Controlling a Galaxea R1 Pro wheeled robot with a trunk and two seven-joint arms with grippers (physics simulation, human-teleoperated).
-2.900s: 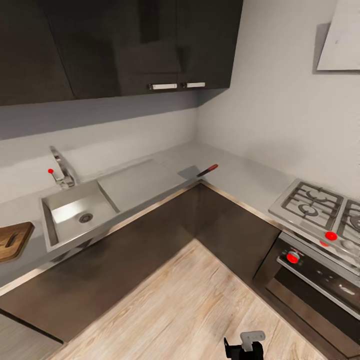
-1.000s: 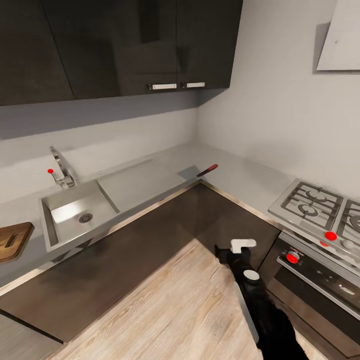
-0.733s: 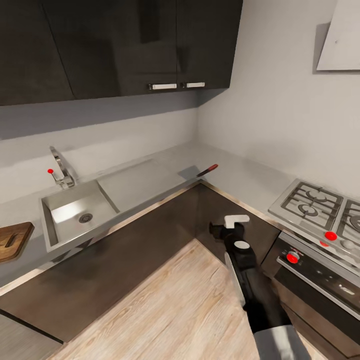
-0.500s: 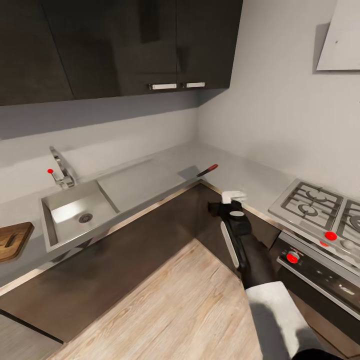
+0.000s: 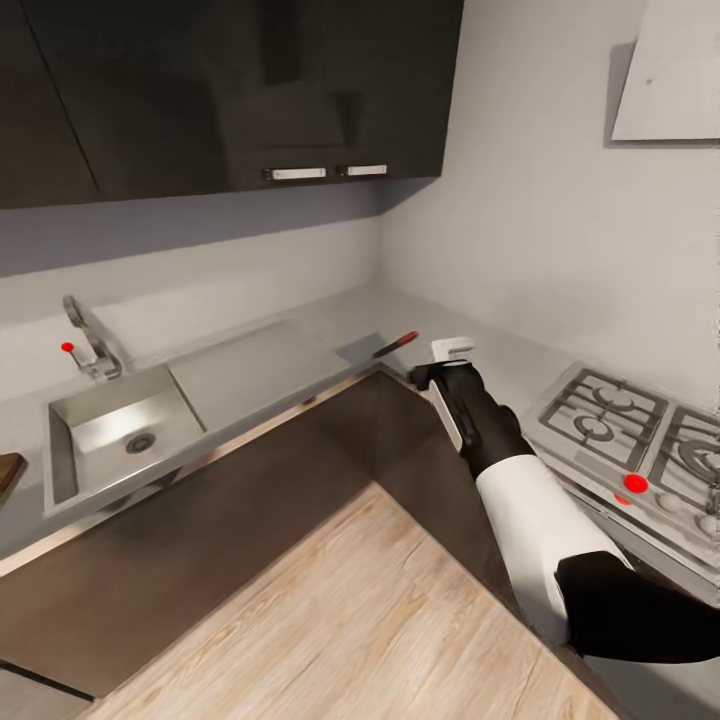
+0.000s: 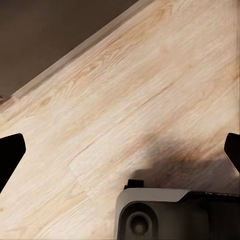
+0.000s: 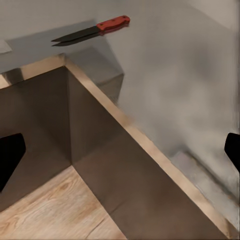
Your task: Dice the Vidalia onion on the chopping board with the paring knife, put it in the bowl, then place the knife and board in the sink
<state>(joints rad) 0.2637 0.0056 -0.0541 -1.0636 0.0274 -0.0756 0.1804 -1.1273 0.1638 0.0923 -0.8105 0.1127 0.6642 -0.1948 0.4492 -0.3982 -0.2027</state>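
Note:
The paring knife (image 5: 393, 344) (image 7: 92, 30), red-handled with a dark blade, lies on the grey countertop (image 5: 330, 320) at the inner corner. My right gripper (image 5: 432, 368) (image 7: 120, 155) hovers just short of it over the counter edge, open, with nothing between its fingers. To the left is the sink (image 5: 70, 480), its basin looking bare around the drain. A brown sliver of the chopping board (image 5: 6, 472) shows at the left edge. My left gripper (image 6: 120, 155) hangs open above the wooden floor. The Vidalia onion and the bowl are out of view.
A gas hob (image 5: 620, 425) with one red knob sits on the counter right of my right arm. Dark wall cabinets (image 5: 230, 90) hang above the sink, and a chrome tap (image 5: 90, 345) stands behind it. Wooden floor (image 5: 350, 620) lies between the two cabinet runs.
My right arm has risen from near the floor and reached forward to the counter corner, close to the knife. The head view has shifted, so the scene slid left.

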